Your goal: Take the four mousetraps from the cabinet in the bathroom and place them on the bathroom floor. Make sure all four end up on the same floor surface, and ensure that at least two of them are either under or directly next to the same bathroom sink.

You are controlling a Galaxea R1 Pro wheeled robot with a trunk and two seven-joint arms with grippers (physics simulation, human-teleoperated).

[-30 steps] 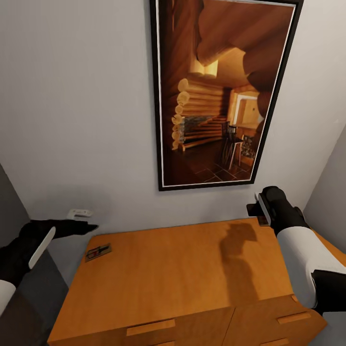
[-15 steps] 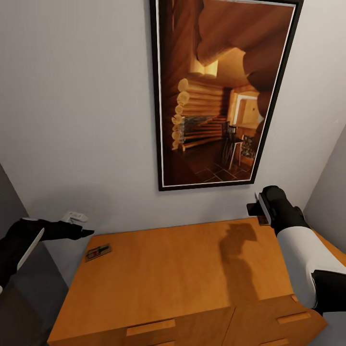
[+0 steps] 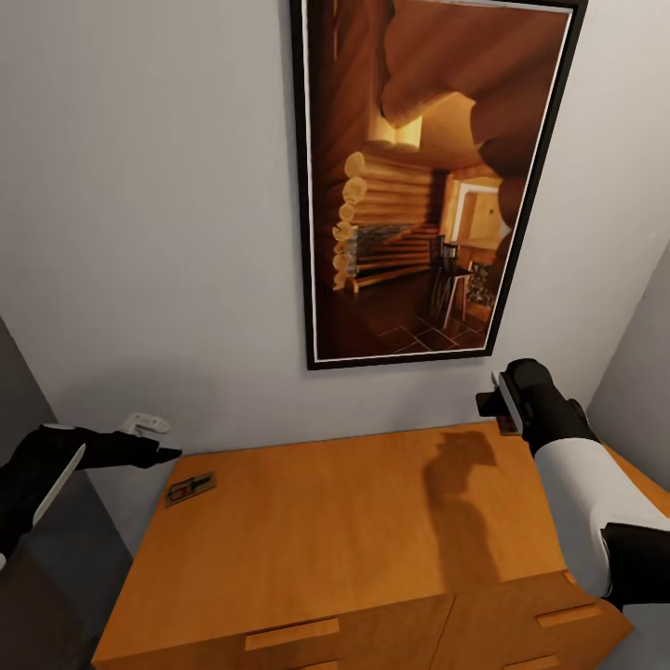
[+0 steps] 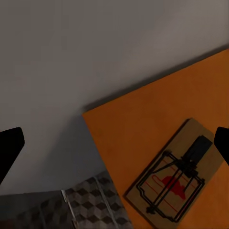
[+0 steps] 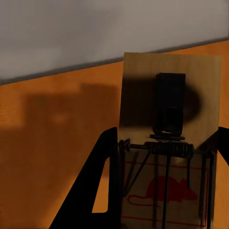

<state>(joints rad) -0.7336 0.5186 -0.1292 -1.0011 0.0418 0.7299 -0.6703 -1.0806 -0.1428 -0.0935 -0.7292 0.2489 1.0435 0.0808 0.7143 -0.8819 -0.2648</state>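
Mousetrap (image 3: 191, 488) on cabinet (image 3: 354, 530), just beside open left gripper (image 3: 167, 453)

The low orange-brown wooden cabinet (image 3: 354, 521) has a smooth, satin top that takes soft shadows, with flat drawer fronts of the same wood. The small flat mousetrap (image 4: 179, 174) on its far left corner is a pale, matt wooden slab carrying thin dark metal wire, a coiled spring and a red printed mark. Behind, the matt grey painted wall (image 3: 149, 205) holds a glossy picture in a smooth black frame (image 3: 300, 186).
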